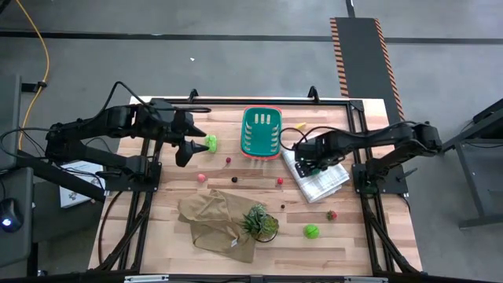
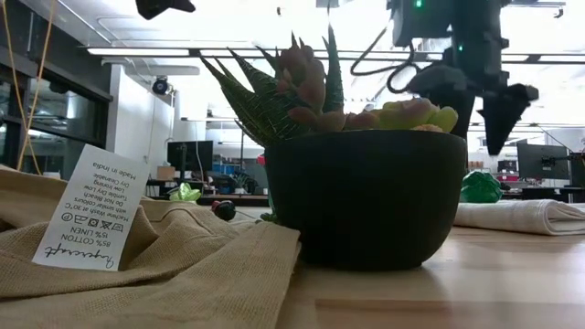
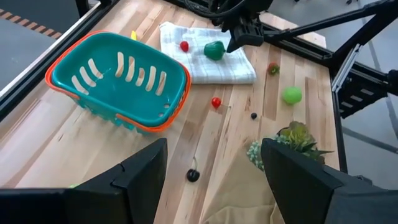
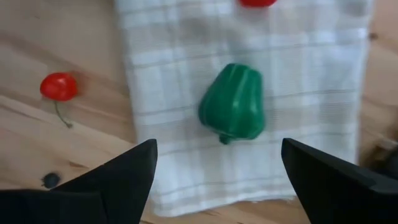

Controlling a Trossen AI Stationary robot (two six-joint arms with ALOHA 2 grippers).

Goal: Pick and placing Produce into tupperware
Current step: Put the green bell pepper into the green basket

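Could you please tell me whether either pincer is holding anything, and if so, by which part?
Nothing is held. The right pincer hangs open above the dark green toy pepper on the white checked cloth; the left pincer is open and empty.

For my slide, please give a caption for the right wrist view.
Open right gripper above a dark green pepper lying on the white checked cloth.

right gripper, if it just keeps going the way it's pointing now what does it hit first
Most likely the dark green pepper: it lies on the white checked cloth, centred between the open right gripper's fingers. Depth is hard to judge, so how far off it sits is unclear.
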